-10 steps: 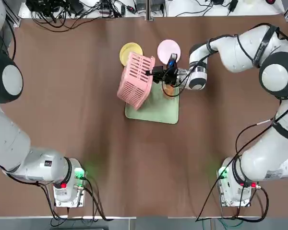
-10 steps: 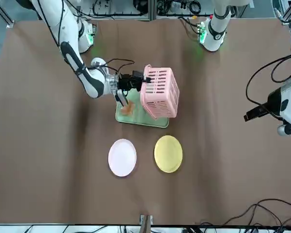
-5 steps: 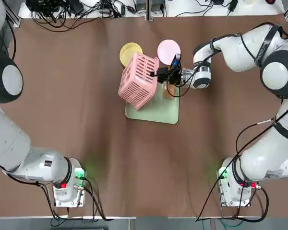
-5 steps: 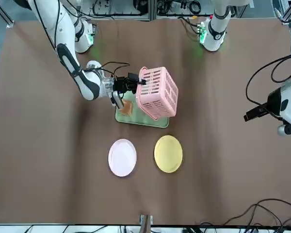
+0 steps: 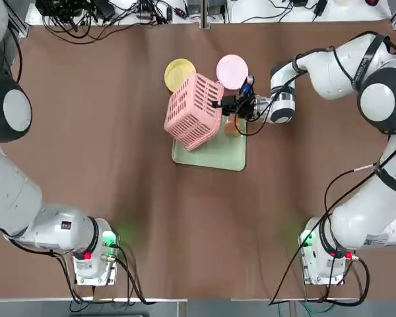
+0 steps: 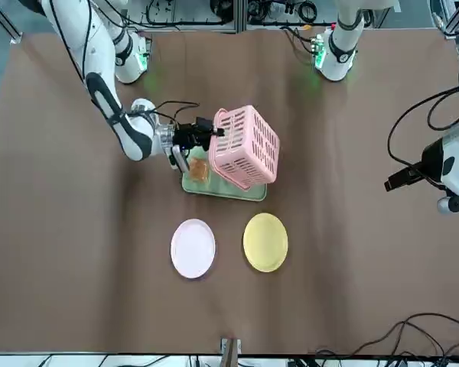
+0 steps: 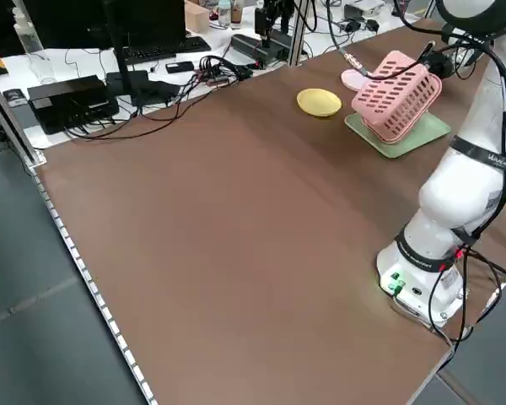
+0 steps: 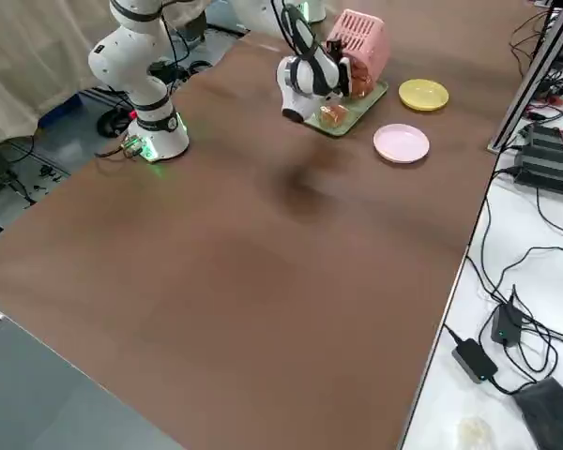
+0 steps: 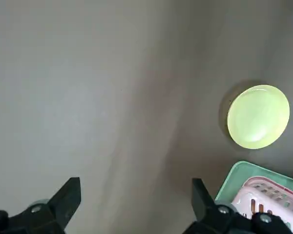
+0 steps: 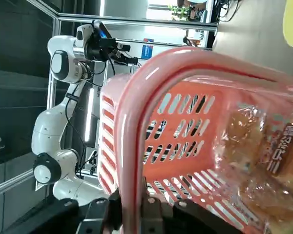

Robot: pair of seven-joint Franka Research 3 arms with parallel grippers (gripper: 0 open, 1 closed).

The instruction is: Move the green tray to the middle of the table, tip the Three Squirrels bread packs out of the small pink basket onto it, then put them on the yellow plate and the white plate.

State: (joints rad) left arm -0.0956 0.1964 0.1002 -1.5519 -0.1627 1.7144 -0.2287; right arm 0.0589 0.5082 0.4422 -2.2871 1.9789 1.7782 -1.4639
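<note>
1. Pale pink plastic: small pink basket (image 5: 193, 109) tipped on its side above the green tray (image 5: 211, 150), open mouth turned toward 3 o'clock in the top view.
2. Right gripper (image 5: 219, 104) clamped shut on the basket rim at the basket's 3 o'clock edge; rim seen pinched between the fingers in the right wrist view.
3. Green tray flat near the middle of the table (image 5: 119, 165), partly covered by the basket from the 10 o'clock side.
4. Three Squirrels bread packs (image 6: 198, 169): at least one orange-brown pack lying on the tray at the basket mouth; another pack (image 10: 254, 161) visible at the mouth in the right wrist view. Exact count not discernible.
5. Yellow plate (image 5: 179, 71) just beyond the basket at 12 o'clock in the top view, partly overlapped by the raised basket in that view.
6. White plate (image 5: 231, 69) beside the yellow plate at its 3 o'clock, at 1 o'clock from the tray.
7. Left gripper (image 9: 136, 207) parked well apart at the table's 9 o'clock side, fingers spread wide, nothing between them.
</note>
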